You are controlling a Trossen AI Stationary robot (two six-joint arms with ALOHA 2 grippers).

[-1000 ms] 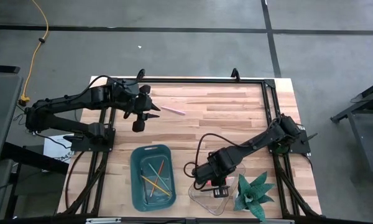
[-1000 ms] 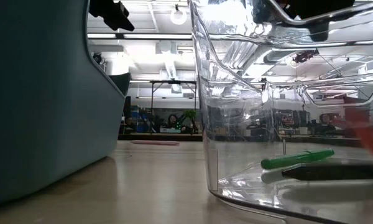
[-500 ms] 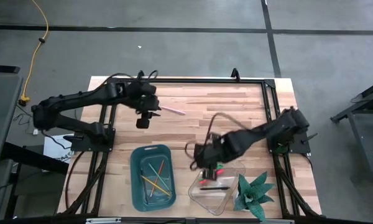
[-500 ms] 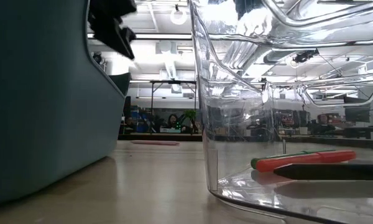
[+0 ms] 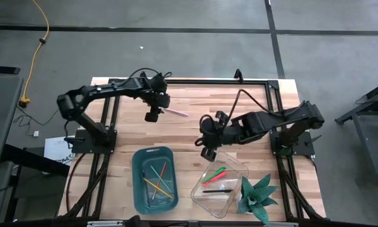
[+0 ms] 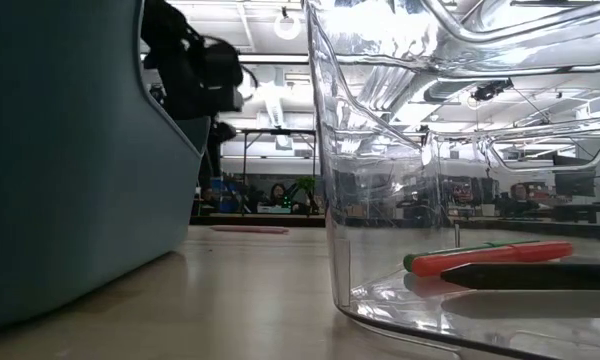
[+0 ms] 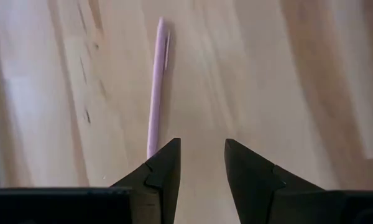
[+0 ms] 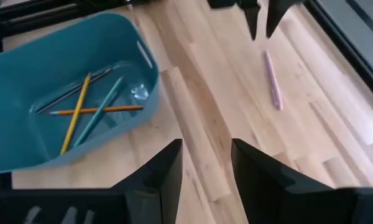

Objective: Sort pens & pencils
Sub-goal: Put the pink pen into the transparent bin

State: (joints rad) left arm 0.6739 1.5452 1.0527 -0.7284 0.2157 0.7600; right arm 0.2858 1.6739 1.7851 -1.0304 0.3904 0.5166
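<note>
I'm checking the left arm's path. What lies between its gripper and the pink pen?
Nothing: in the left wrist view, only bare wooden table separates the open left gripper from the pink pen.

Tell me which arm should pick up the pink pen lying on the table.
Left. The left gripper hovers right beside the pink pen, fingers open, and the pen lies just ahead of it in the left wrist view. The right gripper is empty and open too, but farther off, near the clear container.

wooden table [image 5: 239, 101], teal bin [image 5: 140, 189], clear tray [image 5: 236, 167], pink pen [image 5: 175, 112]
</note>
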